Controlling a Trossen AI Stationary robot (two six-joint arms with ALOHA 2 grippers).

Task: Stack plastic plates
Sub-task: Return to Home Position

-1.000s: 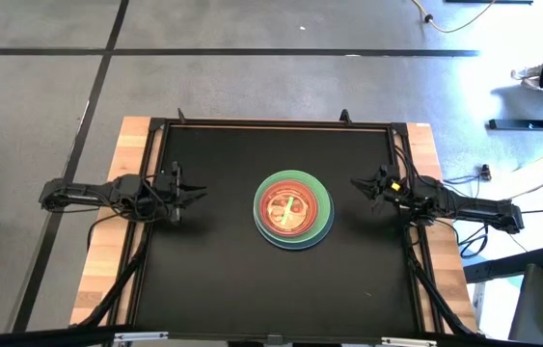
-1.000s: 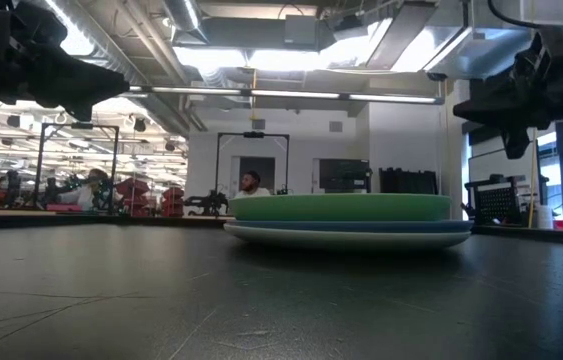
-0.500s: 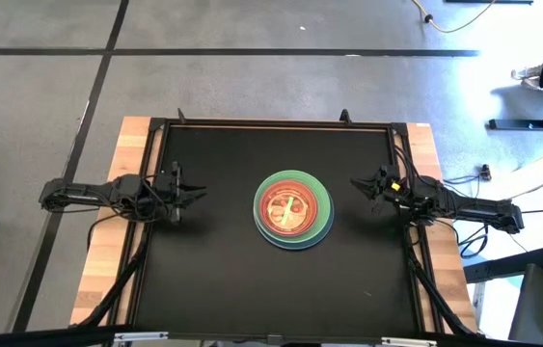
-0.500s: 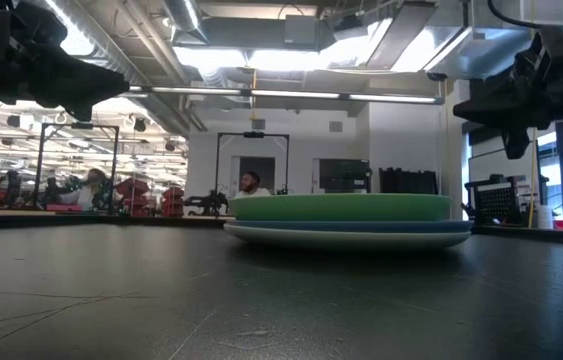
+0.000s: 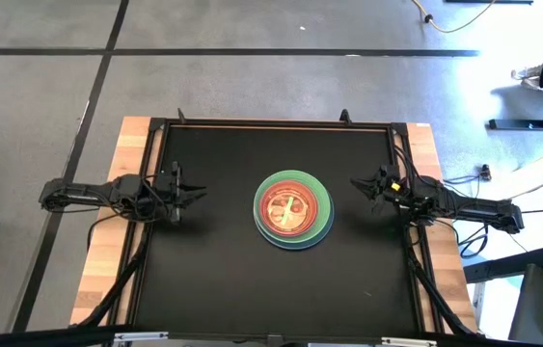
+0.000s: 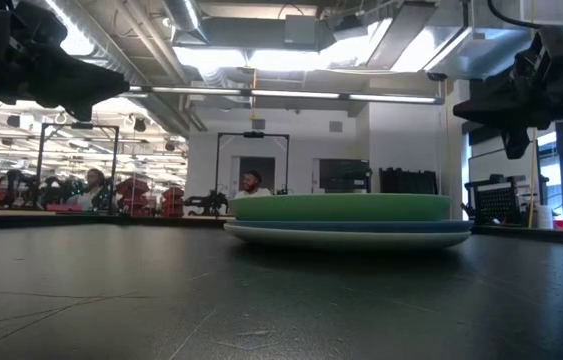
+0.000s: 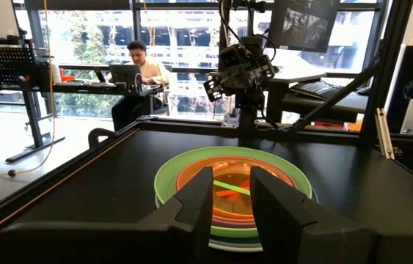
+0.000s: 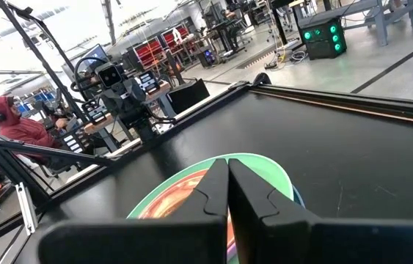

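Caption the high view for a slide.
Plastic plates stacked in one pile on the black table; left gripper and right gripper wait on either side.

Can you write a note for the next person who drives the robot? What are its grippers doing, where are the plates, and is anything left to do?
Left gripper: open, empty, up off the table near its left edge.
Right gripper: shut, empty, near the right edge.
Plates: one stack of round plastic plates in the middle of the black table. The large green plate sits over a blue plate, with smaller plates nested on top.
Done: every plate in view is in the stack.
Left: probably nothing except parking the arms.
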